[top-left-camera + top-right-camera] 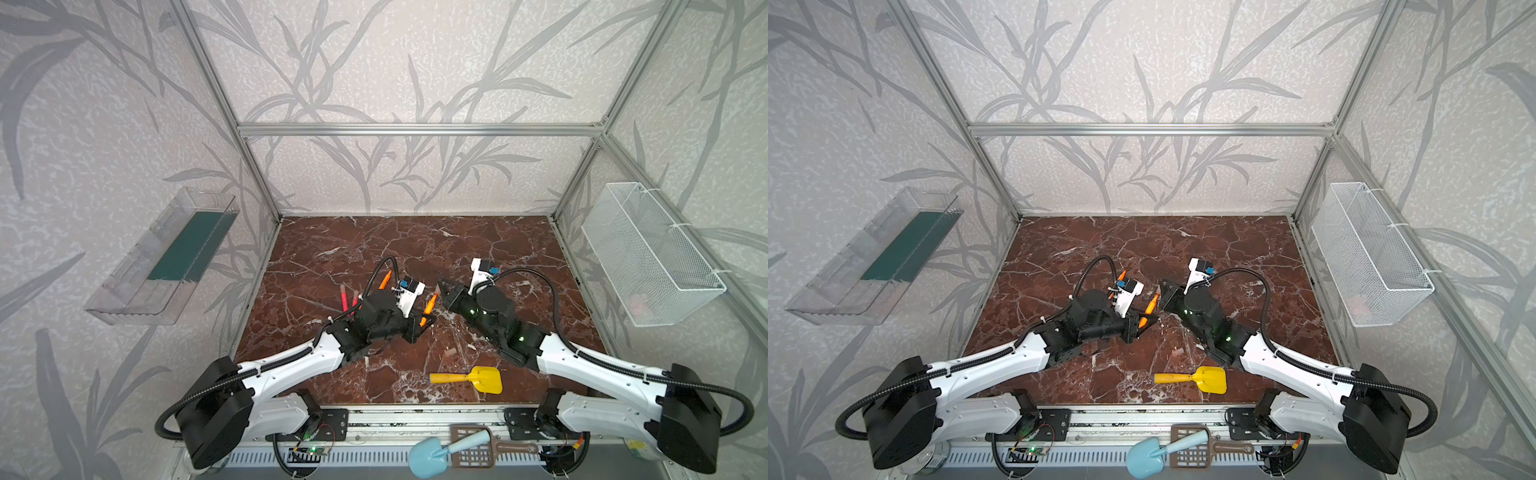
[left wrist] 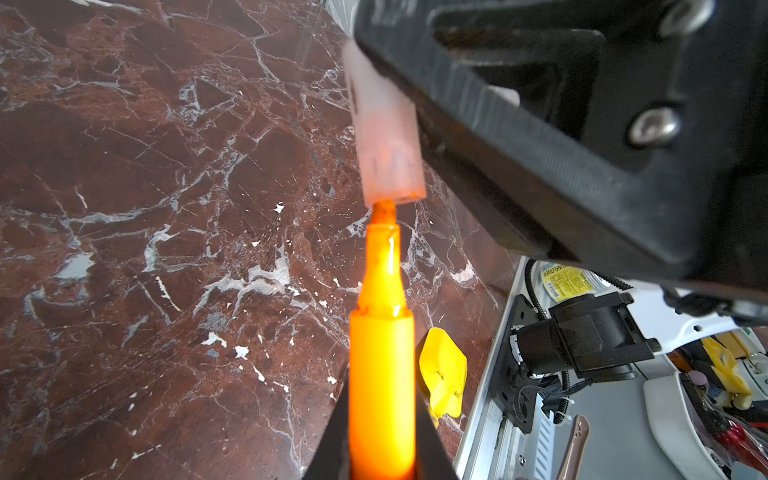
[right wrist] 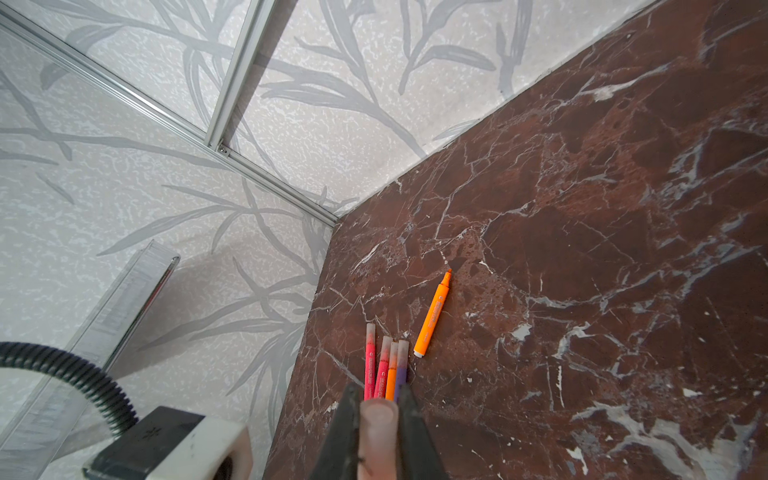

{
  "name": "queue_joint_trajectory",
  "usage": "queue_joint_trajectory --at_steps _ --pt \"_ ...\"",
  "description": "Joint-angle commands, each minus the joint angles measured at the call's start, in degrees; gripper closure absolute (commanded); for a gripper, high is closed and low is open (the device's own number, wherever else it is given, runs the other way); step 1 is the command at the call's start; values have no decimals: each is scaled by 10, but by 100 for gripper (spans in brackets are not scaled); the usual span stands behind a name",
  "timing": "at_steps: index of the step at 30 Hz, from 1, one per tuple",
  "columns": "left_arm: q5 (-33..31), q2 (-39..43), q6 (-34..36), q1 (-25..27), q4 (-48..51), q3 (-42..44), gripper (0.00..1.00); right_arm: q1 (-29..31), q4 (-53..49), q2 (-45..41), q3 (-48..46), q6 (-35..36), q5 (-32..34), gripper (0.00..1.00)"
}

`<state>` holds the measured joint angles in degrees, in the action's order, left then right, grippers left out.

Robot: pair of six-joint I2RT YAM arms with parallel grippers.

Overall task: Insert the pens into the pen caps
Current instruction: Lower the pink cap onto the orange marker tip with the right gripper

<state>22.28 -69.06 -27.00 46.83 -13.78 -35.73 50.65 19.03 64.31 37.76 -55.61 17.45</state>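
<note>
Yellow shovel (image 1: 478, 379) — apart from held pen (image 1: 430, 306)

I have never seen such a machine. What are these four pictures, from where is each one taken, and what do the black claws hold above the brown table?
It is a robot with two arms working over a marble table. Two pictures look down from above and show nearly the same view; the other two come from a camera on each wrist. The left gripper is shut on an orange pen. The right gripper is shut on a pale pen cap, and the pen's tip is at the cap's mouth. On the table lie four capped pens, a second orange pen without a cap, and a yellow toy shovel.
</note>
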Motion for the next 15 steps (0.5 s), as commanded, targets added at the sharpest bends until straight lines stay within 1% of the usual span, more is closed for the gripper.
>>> queue_joint_trajectory --at_steps 1,7,11,15 --pt "-10 11 3 -1 -5 4 100 4 13 -22 -3 -3 -8 92" --pt "-12 17 1 -1 -10 7 100 9 34 -17 -30 -29 -29 92" --pt "-12 23 1 -1 -13 11 100 15 40 -5 -33 -30 -18 92" --pt "-12 23 2 0 -13 11 100 14 39 2 -14 -13 -3 92"
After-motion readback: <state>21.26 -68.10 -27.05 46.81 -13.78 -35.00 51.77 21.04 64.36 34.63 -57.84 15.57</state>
